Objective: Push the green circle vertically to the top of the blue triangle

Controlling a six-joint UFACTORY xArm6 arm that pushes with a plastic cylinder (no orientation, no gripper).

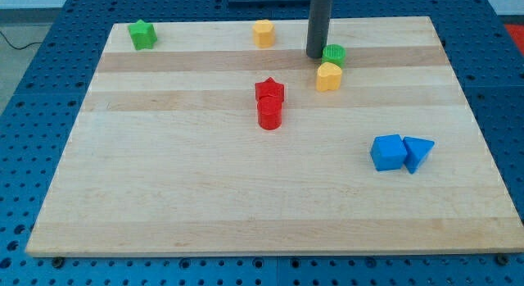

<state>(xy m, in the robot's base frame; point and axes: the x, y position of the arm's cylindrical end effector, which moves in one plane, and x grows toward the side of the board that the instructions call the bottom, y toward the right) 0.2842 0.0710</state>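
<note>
In the camera view, the wooden worktop carries eight small blocks. My tip stands near the top edge, right of the middle, touching or all but touching the left side of the green circle. There is no pincer on this arm, only the straight rod, so there is nothing to spread or press together.

The green circle sits close to the top edge, with a yellow block just below it, touching or nearly so. The blue triangle lies well apart, towards the right edge and about halfway down, pressed against a blue cube on its left.

The tip's place on the circle's left looks chosen for a push towards the right edge. The circle is already higher than the triangle but left of it, so I judge it needs to travel rightwards until it stands straight above the triangle. The yellow block may be dragged along.

Elsewhere, a green star rests in the top left corner. A second yellow block sits at the top edge near the middle. A red star and a red cylinder touch each other near the centre.
</note>
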